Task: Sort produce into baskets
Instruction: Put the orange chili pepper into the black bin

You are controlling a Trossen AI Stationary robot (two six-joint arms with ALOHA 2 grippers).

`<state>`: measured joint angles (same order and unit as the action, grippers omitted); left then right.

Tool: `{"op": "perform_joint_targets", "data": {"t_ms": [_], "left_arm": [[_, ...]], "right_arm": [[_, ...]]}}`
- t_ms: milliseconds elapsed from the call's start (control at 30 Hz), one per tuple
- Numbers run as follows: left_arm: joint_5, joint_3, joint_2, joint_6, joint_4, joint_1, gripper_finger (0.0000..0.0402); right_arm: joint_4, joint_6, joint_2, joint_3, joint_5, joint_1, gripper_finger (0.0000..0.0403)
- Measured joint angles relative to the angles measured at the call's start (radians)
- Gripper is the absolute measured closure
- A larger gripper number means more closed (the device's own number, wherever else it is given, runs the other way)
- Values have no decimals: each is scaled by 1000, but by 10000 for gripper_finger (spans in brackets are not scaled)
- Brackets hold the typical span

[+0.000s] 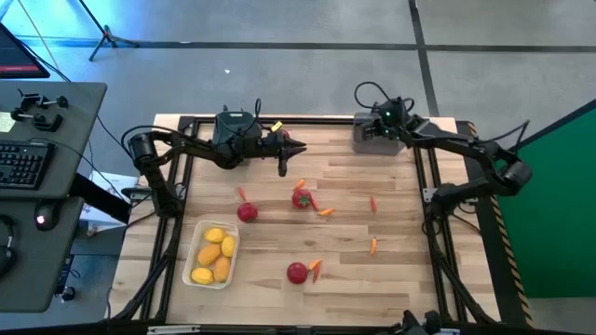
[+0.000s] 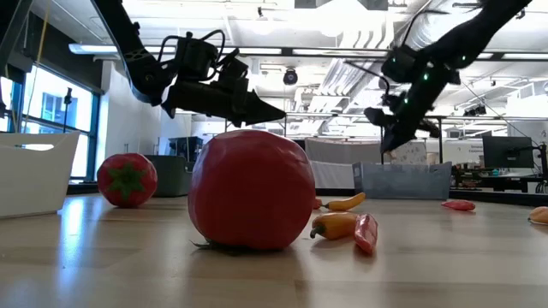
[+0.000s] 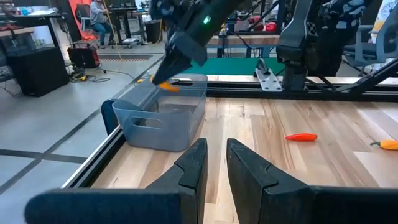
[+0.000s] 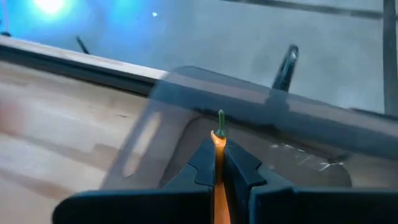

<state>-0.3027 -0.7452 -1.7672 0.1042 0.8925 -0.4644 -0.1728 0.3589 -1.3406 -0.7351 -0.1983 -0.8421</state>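
Right tool (image 4: 216,163) pinching orange pepper (image 4: 218,149), hung over grey bin (image 3: 165,112). Step: drop-off. Next: spread fingers, release straight below. Left tool (image 3: 212,163) idle, nearly closed, empty.

- High view: overhead, facing straight down on the whole pale wooden slatted table (image 1: 372,279).
- Low view: at tabletop level, facing across it, very close to a round red toy tomato (image 2: 250,190).
- Left wrist view: faces the translucent smoky grey plastic bin (image 3: 165,115) near the table's far edge.
- Right wrist view: directly above that bin (image 4: 249,124).
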Motion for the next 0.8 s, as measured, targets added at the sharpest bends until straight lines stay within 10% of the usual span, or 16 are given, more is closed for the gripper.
{"op": "perform_joint_targets", "data": {"t_ms": [533,800], "left_arm": [[-1,-1,0,-32,30,1,356],[-1,-1,0,-43,29,1,356]], "right_arm": [[143,4,-225,2,68,-24,382],[138,-1,-184,2,49,-24,279]]}}
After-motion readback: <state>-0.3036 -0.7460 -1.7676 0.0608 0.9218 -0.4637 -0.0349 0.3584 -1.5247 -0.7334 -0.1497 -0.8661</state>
